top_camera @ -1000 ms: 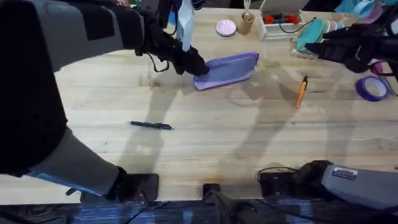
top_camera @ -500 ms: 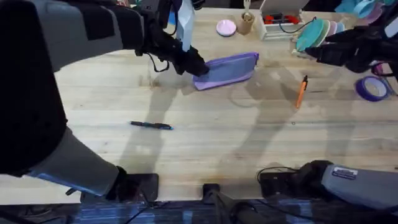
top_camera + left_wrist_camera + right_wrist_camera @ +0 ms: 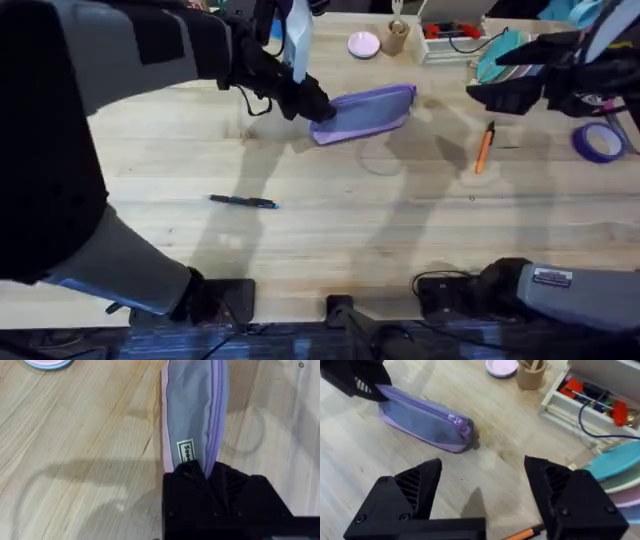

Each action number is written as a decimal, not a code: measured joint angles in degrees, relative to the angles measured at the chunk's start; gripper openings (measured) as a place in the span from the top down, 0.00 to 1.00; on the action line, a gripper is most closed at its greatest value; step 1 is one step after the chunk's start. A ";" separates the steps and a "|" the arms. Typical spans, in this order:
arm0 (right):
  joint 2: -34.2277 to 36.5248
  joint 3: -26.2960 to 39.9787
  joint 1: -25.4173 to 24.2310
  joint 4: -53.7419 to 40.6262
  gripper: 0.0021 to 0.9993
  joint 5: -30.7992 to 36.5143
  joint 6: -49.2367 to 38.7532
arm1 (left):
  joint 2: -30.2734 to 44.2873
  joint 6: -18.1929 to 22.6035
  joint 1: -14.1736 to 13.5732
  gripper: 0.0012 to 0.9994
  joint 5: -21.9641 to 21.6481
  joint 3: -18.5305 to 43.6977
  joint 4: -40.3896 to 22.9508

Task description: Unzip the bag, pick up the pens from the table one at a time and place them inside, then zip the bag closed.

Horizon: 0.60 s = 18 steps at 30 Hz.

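The bag (image 3: 366,111) lies on the table (image 3: 330,240) at about twelve o'clock from the table's middle, its long axis running roughly from eight o'clock to two o'clock. The left gripper (image 3: 312,104) is clamped on the bag's eight o'clock end; in the left wrist view its black fingers (image 3: 187,477) pinch the fabric just below a small sewn label (image 3: 185,452), with the zipper line running away from them along the top edge.

The right gripper (image 3: 482,487) hovers above the table at about three o'clock from the bag, fingers spread wide and holding nothing. From the right wrist view the zipper pull (image 3: 462,424) sits at the bag's far end, away from the left gripper, so the bag looks zipped shut.

The bag looks soft and light: it sags and would likely slide or bunch if tugged without an anchor, so the pinch on one end gives the counter-hold. The pull is a small tab, probably best gripped narrow and drawn straight along the zipper toward the held end.

The orange pen (image 3: 484,147) lies at about four o'clock from the bag, the dark pen (image 3: 243,202) at about seven o'clock. Both are slim, stiff and liable to roll; a grip across the middle of the barrel seems safest.
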 joint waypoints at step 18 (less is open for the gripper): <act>11.57 0.00 7.99 7.65 0.00 0.21 -7.00 | 0.00 0.00 0.00 0.96 0.00 0.00 0.00</act>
